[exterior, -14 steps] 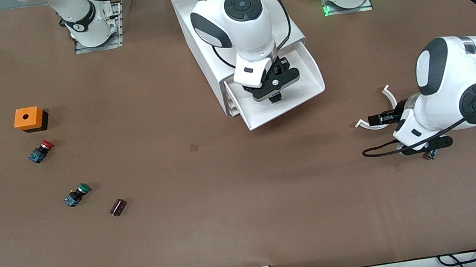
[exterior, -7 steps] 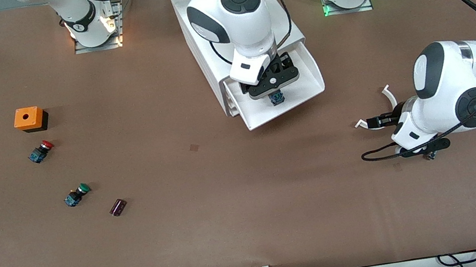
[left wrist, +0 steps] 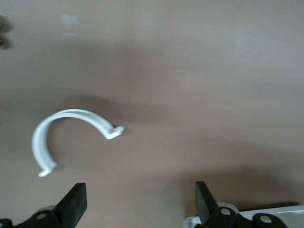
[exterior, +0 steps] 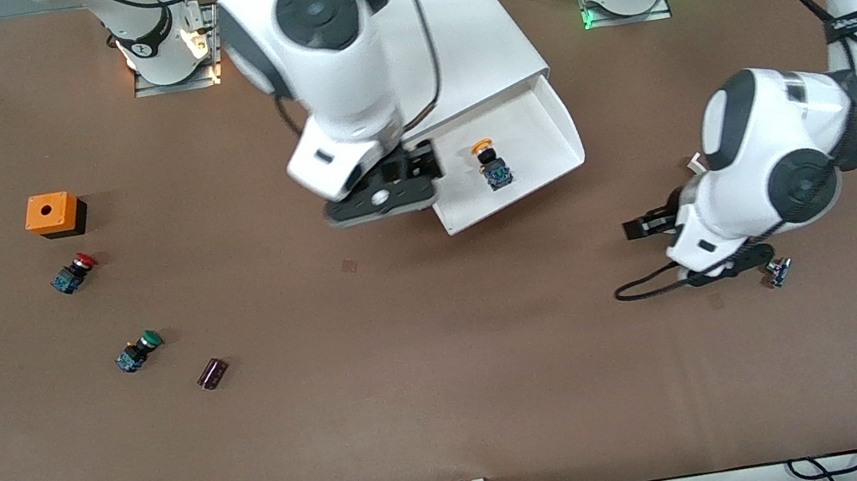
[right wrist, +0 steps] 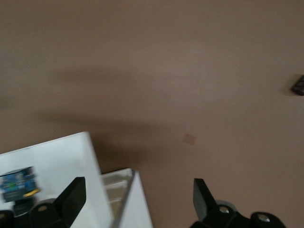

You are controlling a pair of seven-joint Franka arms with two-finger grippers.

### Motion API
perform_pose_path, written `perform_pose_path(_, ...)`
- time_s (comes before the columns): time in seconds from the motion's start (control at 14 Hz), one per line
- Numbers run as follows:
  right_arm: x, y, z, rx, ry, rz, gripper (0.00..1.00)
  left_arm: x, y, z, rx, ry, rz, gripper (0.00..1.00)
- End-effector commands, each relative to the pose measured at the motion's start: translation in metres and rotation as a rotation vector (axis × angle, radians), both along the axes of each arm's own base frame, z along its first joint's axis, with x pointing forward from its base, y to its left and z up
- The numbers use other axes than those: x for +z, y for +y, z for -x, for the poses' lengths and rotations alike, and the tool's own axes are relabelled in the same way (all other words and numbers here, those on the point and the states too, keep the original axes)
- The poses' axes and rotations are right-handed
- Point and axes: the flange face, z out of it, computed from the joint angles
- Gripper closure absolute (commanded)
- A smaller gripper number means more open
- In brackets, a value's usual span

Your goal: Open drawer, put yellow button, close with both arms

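The white cabinet [exterior: 464, 34] stands between the arms' bases, with its drawer [exterior: 543, 143] pulled open toward the front camera. The yellow button [exterior: 490, 165] lies in the drawer, cap pointing at the cabinet. My right gripper [exterior: 386, 195] is open and empty, up over the cabinet's corner toward the right arm's end. The right wrist view shows its gripper [right wrist: 137, 204] wide open, with the drawer [right wrist: 52, 161] and the button's blue body [right wrist: 19, 183] at the edge. My left gripper [exterior: 640, 227] is open and empty over the table toward the left arm's end, also seen in its wrist view [left wrist: 140, 204].
A white curved clip [left wrist: 61, 128] lies under the left gripper. An orange box [exterior: 51, 214], a red-capped button [exterior: 73, 273], a green-capped button [exterior: 138, 351] and a small dark part [exterior: 212, 372] lie toward the right arm's end. A small part [exterior: 778, 272] lies by the left arm.
My right gripper has let go of the yellow button in the drawer, risen and swung toward the right arm's end. My left arm has shifted a little toward the drawer.
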Motion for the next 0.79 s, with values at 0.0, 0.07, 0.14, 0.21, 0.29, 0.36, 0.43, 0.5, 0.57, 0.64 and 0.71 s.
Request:
perform_pose_path(0.0,-0.008,-0.069,-0.034,-0.005,0.065,0.066,0.00,0.004,-0.032,0.016,0.020,-0.056,0.001,0.00)
perform_pose_path(0.07,-0.009,-0.097,-0.049,-0.045,0.077,0.068,0.00,0.003,-0.048,0.019,0.017,-0.078,0.015,0.00)
perform_pose_path(0.14,-0.009,-0.128,-0.063,-0.078,0.086,0.067,0.00,0.003,-0.061,0.020,0.026,-0.096,0.021,0.00)
perform_pose_path(0.21,-0.010,-0.146,-0.072,-0.079,0.093,0.066,0.00,0.003,-0.077,0.026,0.017,-0.097,0.021,0.00)
perform_pose_path(0.29,-0.010,-0.172,-0.083,-0.084,0.096,0.064,0.00,0.002,-0.091,0.030,0.008,-0.101,0.021,0.00)
perform_pose_path(0.36,-0.010,-0.201,-0.095,-0.078,0.098,0.060,0.00,0.001,-0.103,0.034,0.022,-0.111,0.023,0.00)
perform_pose_path(0.43,-0.009,-0.227,-0.103,-0.052,0.099,0.055,0.00,0.000,-0.113,0.038,0.032,-0.111,0.020,0.00)
perform_pose_path(0.5,-0.009,-0.249,-0.109,-0.054,0.107,0.050,0.00,-0.003,-0.125,0.043,0.020,-0.105,0.019,0.00)
perform_pose_path(0.57,-0.008,-0.278,-0.117,-0.091,0.107,0.047,0.00,-0.004,-0.132,0.047,0.013,-0.103,0.019,0.00)
perform_pose_path(0.64,-0.005,-0.304,-0.121,-0.120,0.106,0.040,0.00,-0.001,-0.135,0.049,0.022,-0.104,0.017,0.00)
perform_pose_path(0.71,0.007,-0.322,-0.121,-0.137,0.094,0.029,0.00,0.000,-0.144,0.055,0.028,-0.099,0.014,0.00)
